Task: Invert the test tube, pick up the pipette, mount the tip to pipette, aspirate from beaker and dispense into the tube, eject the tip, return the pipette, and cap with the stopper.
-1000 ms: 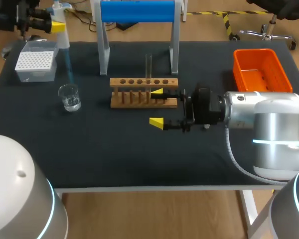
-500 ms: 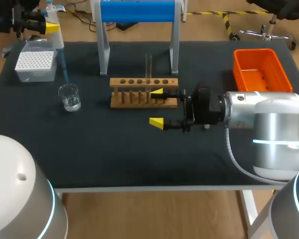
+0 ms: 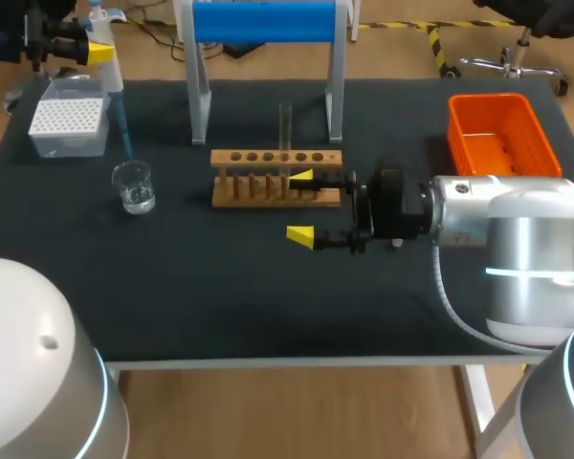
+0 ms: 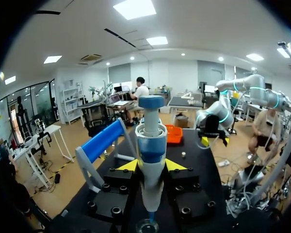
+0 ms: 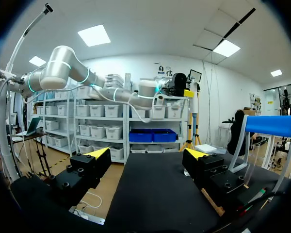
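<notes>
My left gripper (image 3: pixel 94 51) is shut on the white-and-blue pipette (image 3: pixel 108 69) at the table's far left. The pipette's blue tip (image 3: pixel 124 139) slants down to just above the glass beaker (image 3: pixel 134 187). In the left wrist view the pipette (image 4: pixel 151 160) stands between the yellow fingertips (image 4: pixel 128 166), with the beaker (image 4: pixel 148 226) right under it. A clear test tube (image 3: pixel 285 127) stands upright in the wooden rack (image 3: pixel 276 179). My right gripper (image 3: pixel 301 205) is open in front of the rack's right half, with nothing between its fingers. In the right wrist view, the right gripper (image 5: pixel 146 153) is wide open.
The white tip box (image 3: pixel 69 125) sits behind the beaker at far left. A blue-topped stand (image 3: pixel 266 23) rises behind the rack. An orange bin (image 3: pixel 502 134) is at the far right. A small pale object (image 4: pixel 183 155) lies on the mat near the right arm.
My left gripper has carried the pipette slightly back and to the left, and the tip now sits a little lower over the beaker. The right arm has not moved.
</notes>
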Robot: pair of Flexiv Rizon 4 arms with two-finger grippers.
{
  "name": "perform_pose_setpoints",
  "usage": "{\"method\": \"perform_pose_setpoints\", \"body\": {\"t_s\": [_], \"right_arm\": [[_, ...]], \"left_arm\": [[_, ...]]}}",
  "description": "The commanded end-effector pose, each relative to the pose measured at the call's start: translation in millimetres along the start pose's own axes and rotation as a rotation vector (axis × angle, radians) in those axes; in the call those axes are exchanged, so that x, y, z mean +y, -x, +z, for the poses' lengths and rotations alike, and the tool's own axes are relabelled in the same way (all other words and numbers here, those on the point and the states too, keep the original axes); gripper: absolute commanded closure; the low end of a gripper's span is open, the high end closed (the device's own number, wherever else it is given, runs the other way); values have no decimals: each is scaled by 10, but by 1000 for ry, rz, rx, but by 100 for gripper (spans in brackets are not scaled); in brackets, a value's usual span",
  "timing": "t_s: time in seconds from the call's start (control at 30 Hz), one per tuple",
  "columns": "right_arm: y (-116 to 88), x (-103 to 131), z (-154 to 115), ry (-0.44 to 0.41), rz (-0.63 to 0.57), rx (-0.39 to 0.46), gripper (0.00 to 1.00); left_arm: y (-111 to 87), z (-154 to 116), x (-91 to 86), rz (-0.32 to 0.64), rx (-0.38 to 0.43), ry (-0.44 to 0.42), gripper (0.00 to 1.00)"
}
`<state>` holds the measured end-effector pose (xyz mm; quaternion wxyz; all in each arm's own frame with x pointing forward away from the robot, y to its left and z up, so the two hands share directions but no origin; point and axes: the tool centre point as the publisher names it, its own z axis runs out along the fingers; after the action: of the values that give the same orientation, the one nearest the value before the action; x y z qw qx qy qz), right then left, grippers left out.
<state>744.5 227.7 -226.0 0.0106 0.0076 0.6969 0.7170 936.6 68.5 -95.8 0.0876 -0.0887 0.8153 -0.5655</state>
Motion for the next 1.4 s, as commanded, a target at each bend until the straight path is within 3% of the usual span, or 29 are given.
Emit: {"method": "perform_pose_setpoints", "body": {"t_s": [0.03, 0.5, 0.67, 1.13, 1.4], "right_arm": [[-6, 2, -20, 0, -1, 2, 0], [-6, 2, -20, 0, -1, 2, 0], [-46, -85, 132, -20, 10, 2, 0], [24, -289, 544, -139, -26, -164, 0], [55, -372, 811, -162, -40, -194, 0]], "left_arm": [[9, 0, 2, 2, 1, -1, 100], [9, 0, 2, 2, 1, -1, 100], [9, 0, 2, 2, 1, -1, 100], [9, 0, 2, 2, 1, -1, 100], [9, 0, 2, 2, 1, -1, 100]]}}
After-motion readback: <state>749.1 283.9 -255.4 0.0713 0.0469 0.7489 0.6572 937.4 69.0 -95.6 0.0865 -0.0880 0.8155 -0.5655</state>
